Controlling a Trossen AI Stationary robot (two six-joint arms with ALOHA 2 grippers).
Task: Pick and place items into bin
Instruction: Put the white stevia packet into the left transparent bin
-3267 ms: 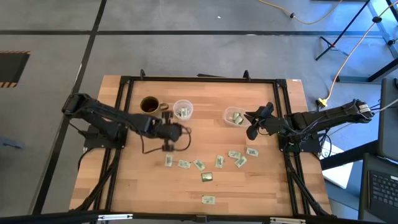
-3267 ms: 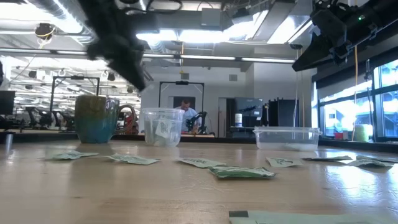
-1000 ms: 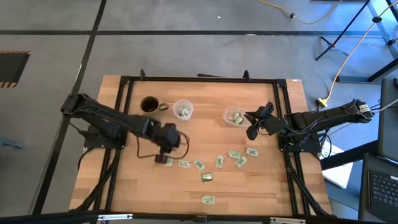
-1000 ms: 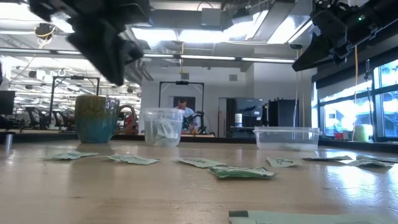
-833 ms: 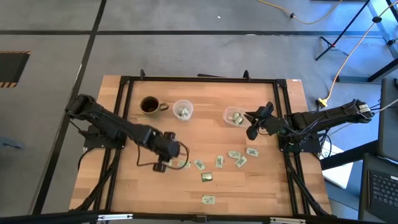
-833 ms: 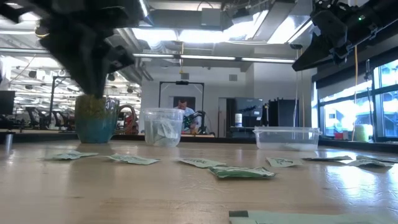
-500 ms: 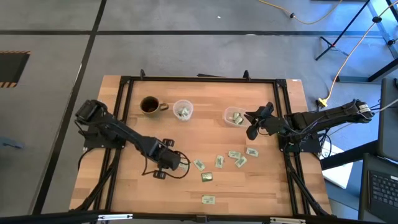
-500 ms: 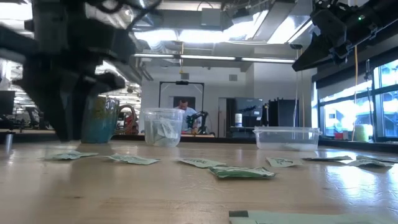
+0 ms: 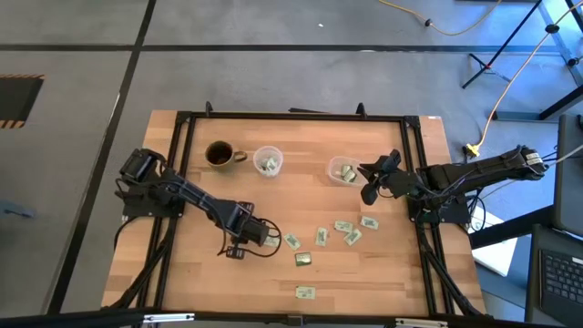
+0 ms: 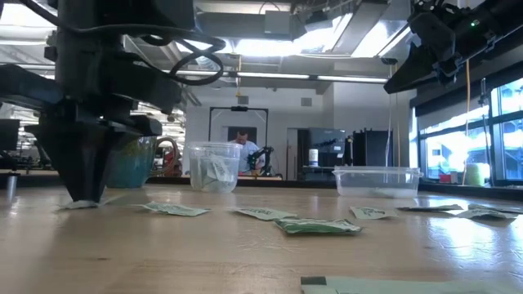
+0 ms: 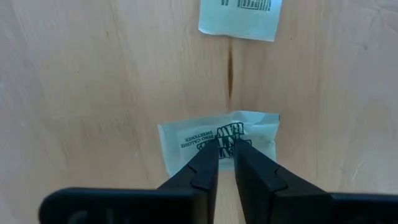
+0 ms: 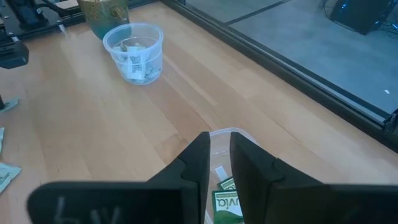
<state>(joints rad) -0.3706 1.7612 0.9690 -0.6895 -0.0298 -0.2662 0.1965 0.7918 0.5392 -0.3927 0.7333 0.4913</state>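
Observation:
Several small green-and-white packets lie flat on the wooden table, among them [image 9: 291, 241], [image 9: 343, 226] and a darker olive one [image 9: 303, 260]. My left gripper [image 9: 244, 237] stands upright over the leftmost packet [image 11: 186, 140] with its fingertips down on it [image 10: 82, 198]. A second packet [image 11: 240, 15] lies just beyond it. My right gripper [image 9: 369, 187], slightly open and holding nothing, hovers high beside the clear bin [image 9: 342, 170], which holds a few packets [image 12: 227, 202]. The clear cup [image 9: 268, 161] also holds packets. My left gripper comes at the leftmost packet from above, pointing down. Its two fingers [image 11: 205, 163] are nearly together on the printed middle [image 11: 225, 134] of the packet, toward one long edge. The packet lies flat on the table under the fingertips [image 10: 82, 204].
A brown mug [image 9: 219, 153] stands left of the clear cup near the far edge. A black frame [image 9: 291, 116] runs around the table. One packet [image 9: 305, 292] lies alone near the near edge. In the low view a person [image 10: 243, 145] sits far behind the table.
My left arm has swung from beside the clear cup toward the table's near edge and come down, ending with its fingertips on the leftmost packet. The packets and my right arm have stayed where they were.

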